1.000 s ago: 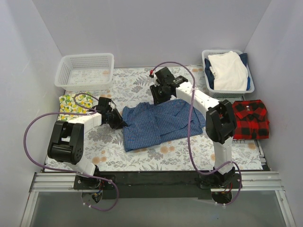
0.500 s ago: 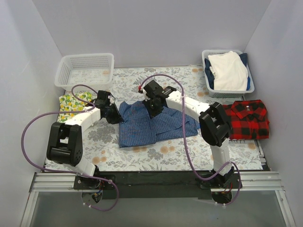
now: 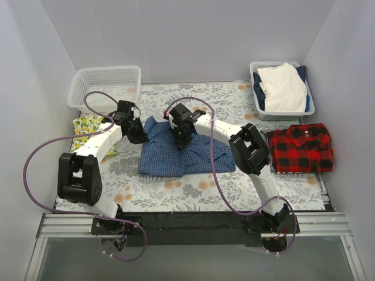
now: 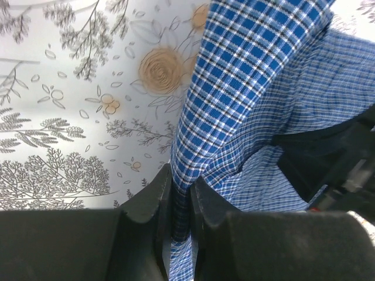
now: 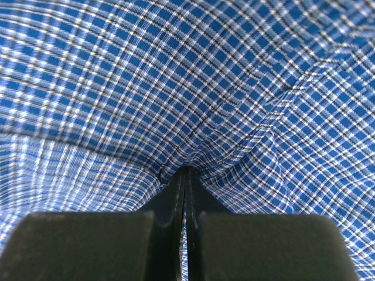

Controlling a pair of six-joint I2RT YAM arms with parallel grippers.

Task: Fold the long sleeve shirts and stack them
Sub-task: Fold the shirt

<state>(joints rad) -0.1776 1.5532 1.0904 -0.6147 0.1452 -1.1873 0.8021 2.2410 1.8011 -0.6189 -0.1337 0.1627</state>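
**Blue shirt dragged left, both grippers clamped on it**

Over the last second I have pulled the blue shirt leftward across the table, away from the red plaid shirt at the right edge. My left gripper clamps the shirt's left edge, and my right gripper pinches a ridge of its cloth. I judge this is repositioning. The shirt lies rumpled and partly doubled, not yet neatly folded.

Bright even light — soft shadows, sharp
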